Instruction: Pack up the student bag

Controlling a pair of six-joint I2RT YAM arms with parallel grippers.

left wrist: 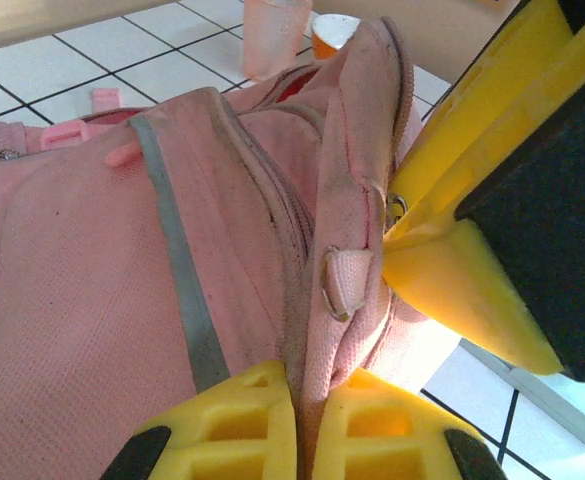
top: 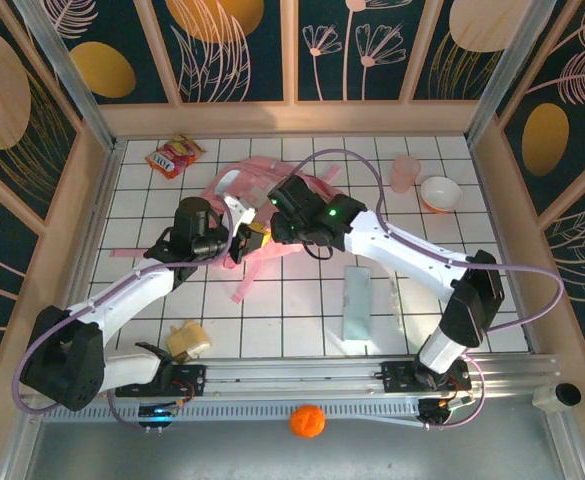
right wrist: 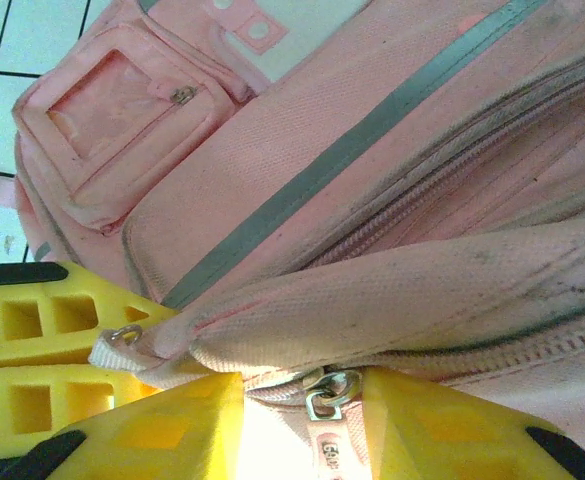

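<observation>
Left gripper (left wrist: 297, 400) pinches student bag (left wrist: 92, 300); right gripper (right wrist: 300, 388) part-open astride zip (right wrist: 324, 397); cup (top: 404, 172), bowl (top: 440, 192) near.

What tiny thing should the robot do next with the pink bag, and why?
Probably close the right gripper on the zip pull, which sits between its open jaws. The left gripper pinches the student bag, steadying it for the zip.

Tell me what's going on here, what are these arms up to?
Two robot arms are working on a pink bag in the middle of the table. The left hand is shut on a fold of its fabric. The right hand has its fingers apart either side of a zip pull, not clamped on it. A cup, bowl and snack packet lie outside it.
</observation>
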